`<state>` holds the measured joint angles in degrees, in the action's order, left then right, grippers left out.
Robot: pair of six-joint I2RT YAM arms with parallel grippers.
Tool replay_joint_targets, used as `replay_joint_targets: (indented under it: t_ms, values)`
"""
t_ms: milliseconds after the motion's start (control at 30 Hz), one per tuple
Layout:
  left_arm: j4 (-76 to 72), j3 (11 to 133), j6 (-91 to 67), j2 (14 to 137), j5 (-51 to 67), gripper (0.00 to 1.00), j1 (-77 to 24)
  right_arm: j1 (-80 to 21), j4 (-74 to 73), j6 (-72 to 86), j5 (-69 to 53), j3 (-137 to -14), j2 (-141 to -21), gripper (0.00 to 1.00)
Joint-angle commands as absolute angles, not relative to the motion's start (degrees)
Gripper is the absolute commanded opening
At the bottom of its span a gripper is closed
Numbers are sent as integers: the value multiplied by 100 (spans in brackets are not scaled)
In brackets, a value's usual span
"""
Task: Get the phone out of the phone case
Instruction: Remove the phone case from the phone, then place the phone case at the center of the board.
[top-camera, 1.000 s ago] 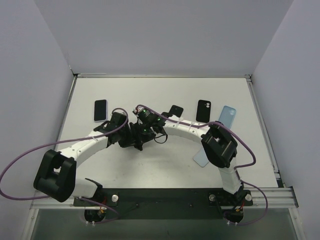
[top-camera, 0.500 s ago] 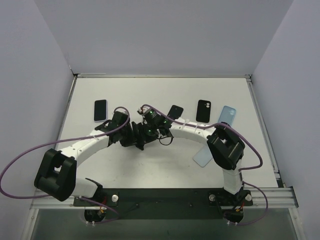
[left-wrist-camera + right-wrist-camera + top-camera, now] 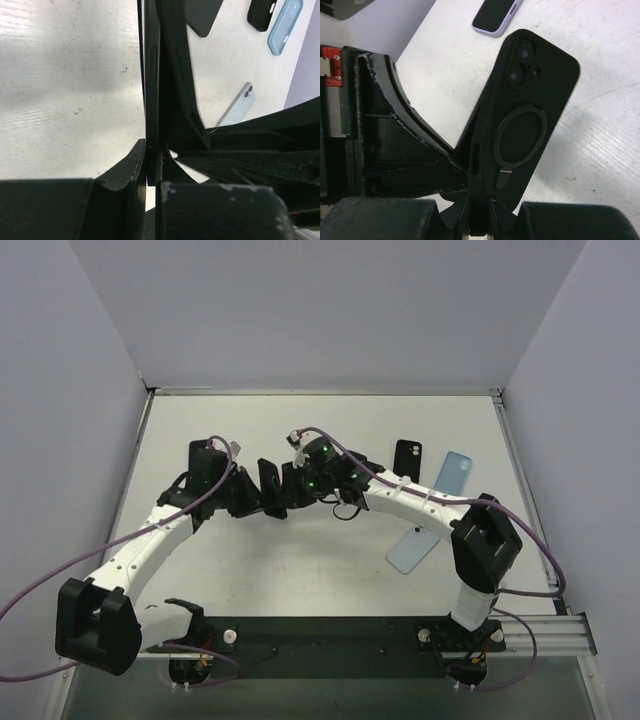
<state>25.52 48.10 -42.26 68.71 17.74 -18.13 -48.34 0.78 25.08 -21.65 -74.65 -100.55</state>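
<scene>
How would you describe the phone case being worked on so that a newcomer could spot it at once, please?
Look to the middle of the white table, where the two arms meet. There the left pincer and right pincer clamp the black ring-backed phone case between them. Unlike the other black case and pale blue case lying flat nearby, it alone is held up off the table.

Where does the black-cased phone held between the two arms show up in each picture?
Top external: the black-cased phone stands on edge, left of centre.
Left wrist: edge-on, a dark vertical strip mid-frame.
Right wrist: centre right, its back with camera holes facing the lens.
Landmark: the light blue case, at right in top external, top right in left wrist, absent from right wrist.
</scene>
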Motion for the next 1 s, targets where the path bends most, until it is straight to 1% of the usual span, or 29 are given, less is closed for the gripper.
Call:
replay_joint_targets:
  t_ms: [0,300,467,567,600,667,700,767,800,900,967]
  values:
    - [3322,5019,-3771,6592,888,0,-1239,-4201,-1406,2215,-950,-7400,-9748,0]
    - [3322,5010,-3700,6619,932,0,-1160,-4105,-1556,2065,-800,-7444,-9483,0]
    - [3313,4966,-3595,6592,1002,0,-1151,-3833,-1389,2223,-1054,-7655,-9720,0]
    - [3340,4834,-3499,6566,1072,0,-1143,-3666,-1126,2495,-1388,-7997,-10106,0]
    - [3331,4790,-3489,6548,1168,0,-1143,-3535,-1064,2583,-1563,-8120,-10403,0]
    - [3209,4536,-3559,6487,1457,0,-1099,-3411,-985,2873,-1722,-8682,-10765,0]
    - [2886,4379,-3638,6382,1929,0,-1064,-3306,-950,2952,-1810,-8884,-11141,0]
    - [2577,3967,-3979,6258,2284,0,-1072,-3235,-861,3190,-1960,-9551,-11512,0]
    - [2358,3859,-4086,6153,2485,0,-1072,-3165,-861,3277,-1969,-9823,-11923,0]
    - [2285,3586,-4333,5969,2593,0,-1090,-3015,-888,3743,-2205,-10633,-12707,0]
    - [2303,3464,-4421,5793,2601,0,-1072,-2866,-844,4067,-2346,-10949,-13093,10]
